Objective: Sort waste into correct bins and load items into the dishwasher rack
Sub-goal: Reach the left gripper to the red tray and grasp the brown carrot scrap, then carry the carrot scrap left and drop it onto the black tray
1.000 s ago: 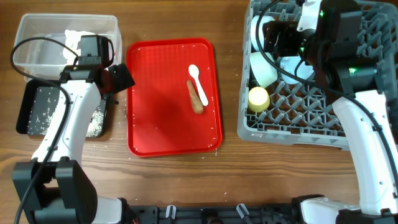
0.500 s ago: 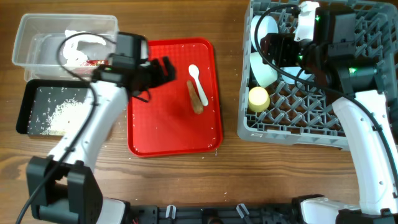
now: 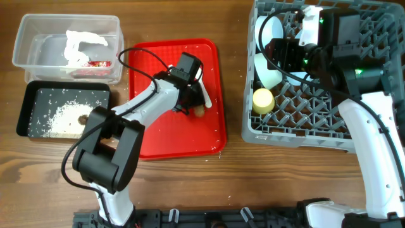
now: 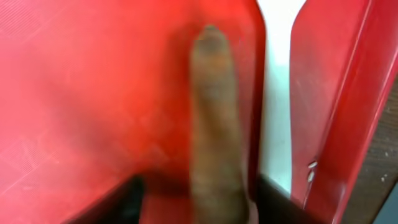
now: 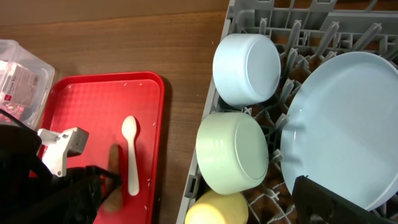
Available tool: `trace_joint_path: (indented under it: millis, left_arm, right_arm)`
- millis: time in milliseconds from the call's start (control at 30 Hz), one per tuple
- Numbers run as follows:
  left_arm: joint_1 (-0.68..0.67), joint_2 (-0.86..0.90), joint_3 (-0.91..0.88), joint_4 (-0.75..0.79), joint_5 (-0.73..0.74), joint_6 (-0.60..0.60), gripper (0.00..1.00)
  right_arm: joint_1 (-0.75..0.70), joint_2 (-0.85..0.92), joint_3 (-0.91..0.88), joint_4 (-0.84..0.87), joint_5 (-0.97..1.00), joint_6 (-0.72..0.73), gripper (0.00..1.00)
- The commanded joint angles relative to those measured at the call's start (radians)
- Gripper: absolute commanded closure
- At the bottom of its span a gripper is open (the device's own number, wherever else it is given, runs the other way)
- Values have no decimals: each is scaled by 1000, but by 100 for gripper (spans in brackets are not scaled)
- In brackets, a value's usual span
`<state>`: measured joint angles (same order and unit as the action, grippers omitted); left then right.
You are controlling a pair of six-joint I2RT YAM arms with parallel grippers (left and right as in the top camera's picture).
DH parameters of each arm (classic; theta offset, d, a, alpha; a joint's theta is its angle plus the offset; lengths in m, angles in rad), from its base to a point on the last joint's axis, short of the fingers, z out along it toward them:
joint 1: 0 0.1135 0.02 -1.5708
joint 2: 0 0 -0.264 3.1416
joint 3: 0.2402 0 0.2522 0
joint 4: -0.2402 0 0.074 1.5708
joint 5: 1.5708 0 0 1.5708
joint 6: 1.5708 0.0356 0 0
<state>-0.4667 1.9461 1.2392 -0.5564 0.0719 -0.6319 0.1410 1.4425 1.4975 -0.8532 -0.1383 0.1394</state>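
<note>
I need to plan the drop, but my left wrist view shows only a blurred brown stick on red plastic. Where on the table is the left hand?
Observer: The left hand is over the right half of the flat red plastic tray, straddling the orange-brown sausage-like stick.
Operator: Which bin has food waste?
Observer: The shallow black rectangular tray at the far left holds loose white rice.
Operator: Is anything near the stick?
Observer: A white plastic spoon lies close beside it, on the side of the grey plastic dishwasher rack.
</note>
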Motion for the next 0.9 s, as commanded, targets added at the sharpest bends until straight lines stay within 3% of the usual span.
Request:
trace_joint_path:
  millis: [0,100,233,300,633,767,867]
  left_arm:
    - [-2,13,6,0,-14,-8,66]
    - [-2,13,7,0,-14,-8,85]
    - [7,10,11,-34,-14,-3,89]
    - [27,8,33,-103,-14,-1,96]
    - [265,-149,312,-586,-66,-2,96]
    - [484,-203,313,-654,-156,-28,96]
    - [640,-198,271,-627,-242,-133,96]
  right_arm:
    - [2,6,2,-1,-13,18,0]
    - [2,6,2,-1,-13,18,0]
    - [2,6,2,2,-13,18,0]
    - [2,6,2,3,-13,18,0]
    - [4,6,2,23,-29,21,0]
    - [6,6,2,31,-29,21,0]
    - [6,6,2,31,-53,21,0]
